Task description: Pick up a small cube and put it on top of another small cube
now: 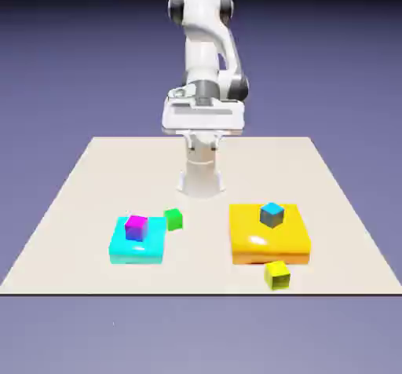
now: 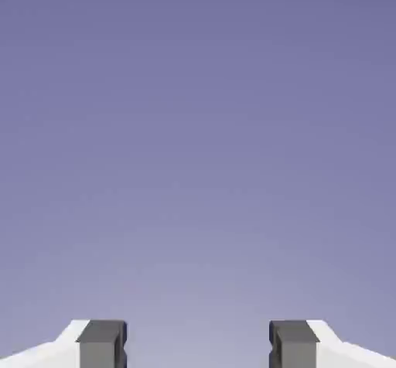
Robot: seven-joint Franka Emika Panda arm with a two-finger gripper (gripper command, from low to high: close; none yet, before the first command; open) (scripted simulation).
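Note:
The small cube (image 1: 173, 220), bright green, rests on the table against the far right corner of a flat cyan block (image 1: 149, 248). A magenta cube (image 1: 136, 227) sits on that cyan block. A teal-blue cube (image 1: 272, 214) sits on a flat orange block (image 1: 259, 243). A yellow-green cube (image 1: 276, 275) lies on the table in front of the orange block. My gripper (image 1: 202, 129) hangs high at the far side, well above and behind all the cubes. In the hand view my gripper (image 2: 198, 345) is open, with only the blue-violet backdrop between its fingertips (image 2: 101, 343).
The robot's white base (image 1: 201, 177) stands on the table behind the blocks. The cyan and orange blocks lie side by side with a gap between them. The table's near edge (image 1: 196, 292) runs just in front of the yellow-green cube.

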